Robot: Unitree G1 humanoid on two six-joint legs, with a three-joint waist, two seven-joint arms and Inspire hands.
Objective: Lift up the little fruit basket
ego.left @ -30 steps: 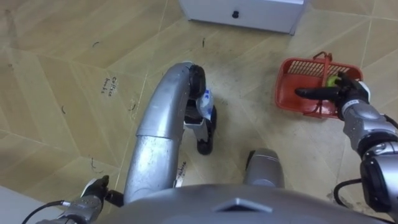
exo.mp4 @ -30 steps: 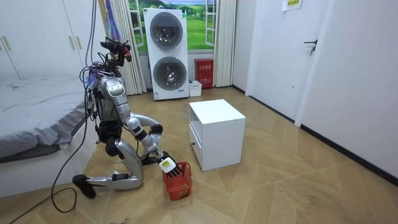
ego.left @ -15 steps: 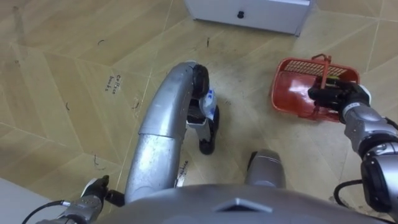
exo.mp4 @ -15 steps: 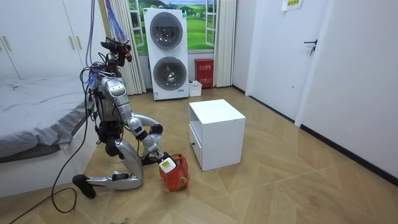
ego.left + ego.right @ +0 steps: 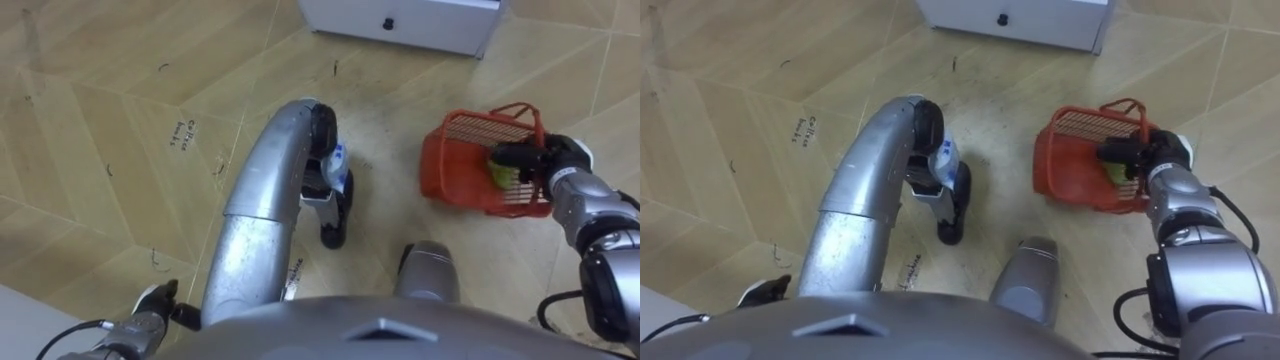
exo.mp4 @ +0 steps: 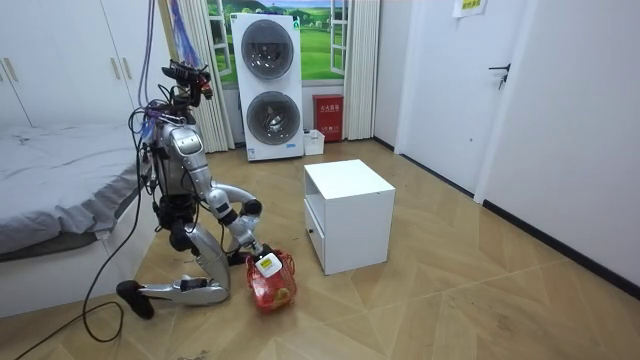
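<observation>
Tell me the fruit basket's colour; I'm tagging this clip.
Red; the fruit basket shows best in the left eye view.

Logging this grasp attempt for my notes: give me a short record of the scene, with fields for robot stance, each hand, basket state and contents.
stance: kneeling on the floor between the bed and the white cabinet
right hand: shut on the handle of the red basket
basket state: tilted; lift-off from the floor unclear
contents: one yellow-green fruit
left hand: low at lower left, away from the basket
</observation>
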